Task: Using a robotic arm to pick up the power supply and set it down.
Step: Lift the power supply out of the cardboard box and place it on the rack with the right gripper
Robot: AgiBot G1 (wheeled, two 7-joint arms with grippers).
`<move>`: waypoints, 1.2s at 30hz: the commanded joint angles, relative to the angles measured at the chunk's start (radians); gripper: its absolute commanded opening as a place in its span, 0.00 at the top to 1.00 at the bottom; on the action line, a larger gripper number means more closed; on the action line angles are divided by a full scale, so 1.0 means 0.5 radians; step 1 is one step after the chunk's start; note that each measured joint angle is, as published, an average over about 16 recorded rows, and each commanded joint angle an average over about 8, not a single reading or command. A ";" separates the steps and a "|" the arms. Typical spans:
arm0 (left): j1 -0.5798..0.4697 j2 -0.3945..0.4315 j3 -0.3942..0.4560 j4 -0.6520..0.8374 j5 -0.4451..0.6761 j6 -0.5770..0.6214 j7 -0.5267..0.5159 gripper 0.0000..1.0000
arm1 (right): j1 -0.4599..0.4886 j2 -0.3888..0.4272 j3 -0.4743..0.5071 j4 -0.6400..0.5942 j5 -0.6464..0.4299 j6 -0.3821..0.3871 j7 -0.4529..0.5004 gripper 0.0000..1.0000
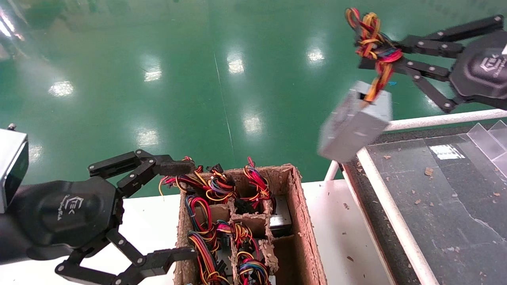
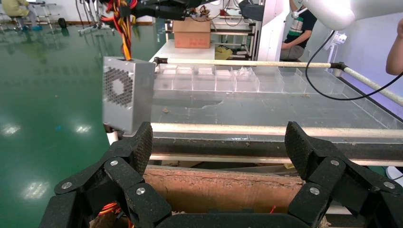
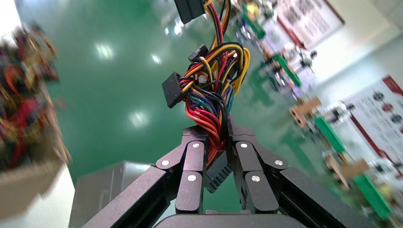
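The dark conveyor bed [image 1: 447,206], matte and gritty with cardboard crumbs and edged by a white tube rail [image 1: 439,119], fills the lower right of the head view, and it looks like the place to set the load down. The power supply [image 1: 353,122] hangs right at its upper-left corner, part over the rail and part over the glossy green floor [image 1: 158,59]. It is a silver sheet-metal box, tilted, its long axis running from upper right to lower left. It lies below the right gripper [image 1: 374,53], which is clamped on the wire bundle [image 1: 372,37] and not on the case, so the box dangles from its red, yellow, orange and black leads. The left wrist view shows the perforated vent face. Judging by this, the right arm is much the nearer and need only carry the box further over the bed.

At bottom centre stands a rough, torn cardboard crate [image 1: 301,221] with dividers, holding more wired units. The left gripper [image 1: 180,209], spread wide and holding nothing, hovers at the crate's left edge.
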 commanded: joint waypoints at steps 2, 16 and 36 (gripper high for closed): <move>0.000 0.000 0.000 0.000 0.000 0.000 0.000 0.00 | -0.008 0.043 0.007 -0.055 -0.056 0.026 -0.041 1.00; 0.000 0.000 0.001 0.000 -0.001 0.000 0.001 0.00 | -0.275 0.217 0.089 -0.241 -0.138 0.130 -0.299 1.00; -0.001 -0.001 0.002 0.000 -0.002 -0.001 0.001 0.00 | -0.048 -0.169 -0.119 -0.562 -0.404 0.232 -0.435 1.00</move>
